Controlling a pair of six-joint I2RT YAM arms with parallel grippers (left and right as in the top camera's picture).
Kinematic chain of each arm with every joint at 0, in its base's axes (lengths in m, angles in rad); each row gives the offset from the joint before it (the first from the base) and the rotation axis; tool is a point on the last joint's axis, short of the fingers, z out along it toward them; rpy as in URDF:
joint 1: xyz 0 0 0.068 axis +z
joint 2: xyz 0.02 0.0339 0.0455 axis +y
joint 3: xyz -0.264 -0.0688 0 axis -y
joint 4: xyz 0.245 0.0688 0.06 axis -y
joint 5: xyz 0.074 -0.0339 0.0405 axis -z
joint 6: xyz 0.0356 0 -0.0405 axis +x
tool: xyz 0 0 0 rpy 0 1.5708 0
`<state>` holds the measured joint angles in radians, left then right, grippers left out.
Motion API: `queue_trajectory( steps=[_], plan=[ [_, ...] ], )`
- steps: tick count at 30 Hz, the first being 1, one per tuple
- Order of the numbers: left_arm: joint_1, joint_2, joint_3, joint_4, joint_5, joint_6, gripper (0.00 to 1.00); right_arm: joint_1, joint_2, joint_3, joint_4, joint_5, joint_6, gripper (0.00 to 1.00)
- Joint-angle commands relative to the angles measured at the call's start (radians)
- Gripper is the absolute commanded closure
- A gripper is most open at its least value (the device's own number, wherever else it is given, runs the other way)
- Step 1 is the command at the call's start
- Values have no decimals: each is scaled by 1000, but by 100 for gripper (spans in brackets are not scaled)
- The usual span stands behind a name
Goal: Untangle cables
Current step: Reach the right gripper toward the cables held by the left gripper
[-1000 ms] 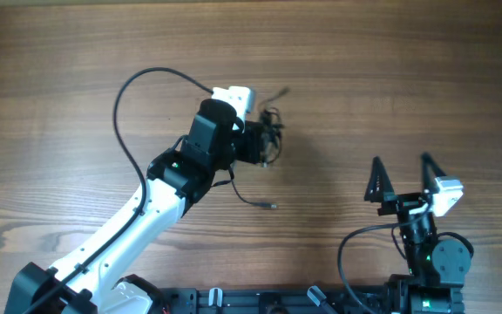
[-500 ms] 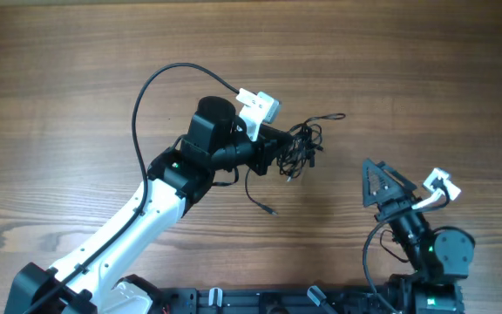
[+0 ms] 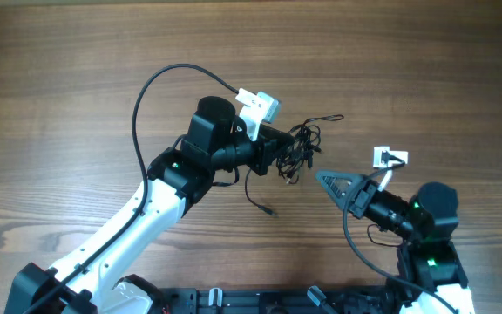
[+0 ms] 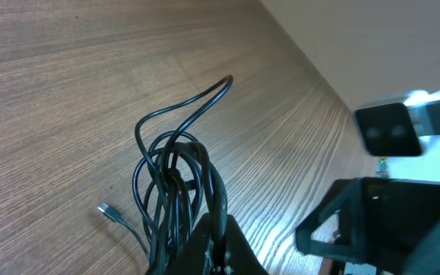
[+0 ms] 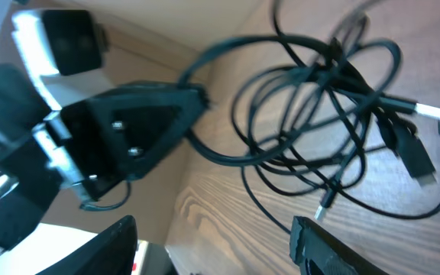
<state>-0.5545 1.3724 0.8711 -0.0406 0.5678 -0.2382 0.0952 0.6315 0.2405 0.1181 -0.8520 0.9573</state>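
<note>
Since a second ago the right arm [image 3: 392, 214], jaws apart and empty, has swung toward the cables [image 3: 301, 144], a knotted bundle gripped over the middle of the worktop [image 3: 408, 70] by the shut jaws of the left arm [image 3: 212, 139]; next it should pinch one loose strand and pull it clear.

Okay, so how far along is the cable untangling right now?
Early. Done: the left gripper is shut on the cables, one knotted bundle. In hand: the right gripper, jaws apart, points at the bundle without touching it. Left: every strand needs pulling free; none lies separate yet, though one plug end trails loose.
</note>
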Motion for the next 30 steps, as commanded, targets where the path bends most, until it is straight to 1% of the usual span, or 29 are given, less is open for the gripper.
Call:
queue_trajectory(
  steps=[1,4,7,9,12,13,14,15,18,22,23,25,27,28,30],
  plan=[
    [0,-20,16,9,23,-40,96,17,81,18,2,74,38,34],
    [0,-20,16,7,27,-68,96,36,168,18,53,127,38,34],
    [0,-20,16,8,27,-116,96,64,259,18,167,140,37,35],
    [-5,-20,16,7,27,-120,96,92,355,18,282,156,42,36],
    [-29,-20,16,8,27,-122,96,121,455,18,385,157,89,40],
    [-39,-20,16,8,26,-122,96,127,482,18,409,157,90,43],
    [-48,-20,16,8,26,-122,96,134,509,18,432,157,91,48],
    [-56,-20,16,8,26,-122,96,139,533,18,447,157,93,50],
    [-63,-20,16,8,26,-122,96,141,573,18,463,192,93,51],
    [-66,-20,16,4,27,-122,96,140,576,18,485,255,104,52],
    [-67,-20,16,0,27,-122,96,140,576,18,491,259,117,54],
    [-75,-20,16,0,27,-122,96,140,576,18,495,283,127,60],
    [-89,-20,16,0,27,-122,96,140,576,18,495,300,127,68],
    [-94,-20,16,-1,27,-122,96,140,576,18,496,303,131,74],
    [-106,-18,16,-8,26,-122,96,140,576,18,500,302,150,92]
  ],
)
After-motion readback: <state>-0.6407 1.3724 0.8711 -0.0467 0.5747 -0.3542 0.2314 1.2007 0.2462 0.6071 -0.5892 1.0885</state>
